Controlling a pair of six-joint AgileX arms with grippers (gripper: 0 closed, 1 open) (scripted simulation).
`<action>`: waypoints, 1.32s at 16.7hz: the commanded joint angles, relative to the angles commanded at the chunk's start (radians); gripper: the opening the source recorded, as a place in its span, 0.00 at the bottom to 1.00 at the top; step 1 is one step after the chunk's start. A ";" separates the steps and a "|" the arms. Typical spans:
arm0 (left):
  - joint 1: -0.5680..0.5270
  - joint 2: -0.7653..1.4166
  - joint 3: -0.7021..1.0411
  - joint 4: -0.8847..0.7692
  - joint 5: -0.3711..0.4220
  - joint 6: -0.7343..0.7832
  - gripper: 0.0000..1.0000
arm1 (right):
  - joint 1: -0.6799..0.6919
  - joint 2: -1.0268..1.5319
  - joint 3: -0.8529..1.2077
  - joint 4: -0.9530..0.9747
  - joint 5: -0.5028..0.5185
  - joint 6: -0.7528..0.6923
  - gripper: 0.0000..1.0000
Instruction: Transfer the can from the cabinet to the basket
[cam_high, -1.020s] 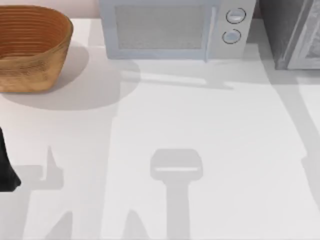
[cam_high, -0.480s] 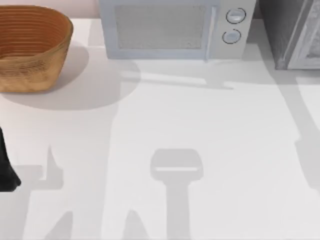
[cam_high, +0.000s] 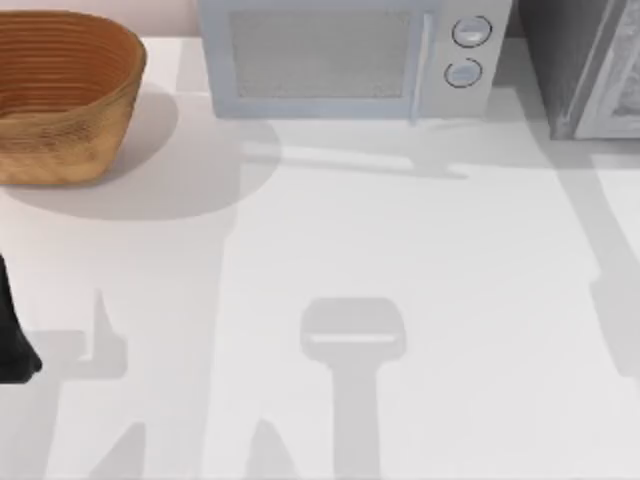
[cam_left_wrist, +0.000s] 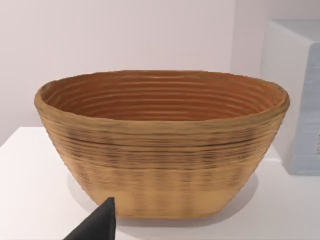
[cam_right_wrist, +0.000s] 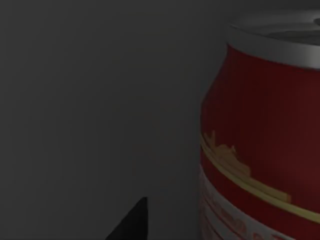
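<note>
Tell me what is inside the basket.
Nothing that shows: the basket presents only its bare ribbed inner wall in the left wrist view. Its floor is hidden behind the near rim. The can stands in a dark enclosure instead.

No word, brand or number can be read anywhere; the can (cam_right_wrist: 260, 150) carries a yellow band with a small yellow emblem over a white label area with red marks, too cut off and dim to make out as letters; the microwave (cam_high: 350, 55) has two round knobs (cam_high: 470, 32) with no legible markings; the basket (cam_left_wrist: 160, 145) and the cabinet (cam_high: 590, 60) bear no writing.
</note>
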 joint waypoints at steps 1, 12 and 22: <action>0.000 0.000 0.000 0.000 0.000 0.000 1.00 | 0.000 0.000 0.000 0.000 0.000 0.000 0.55; 0.000 0.000 0.000 0.000 0.000 0.000 1.00 | 0.000 0.000 0.000 0.000 0.000 0.000 0.00; 0.000 0.000 0.000 0.000 0.000 0.000 1.00 | 0.031 -0.114 -0.050 -0.067 0.032 0.001 0.00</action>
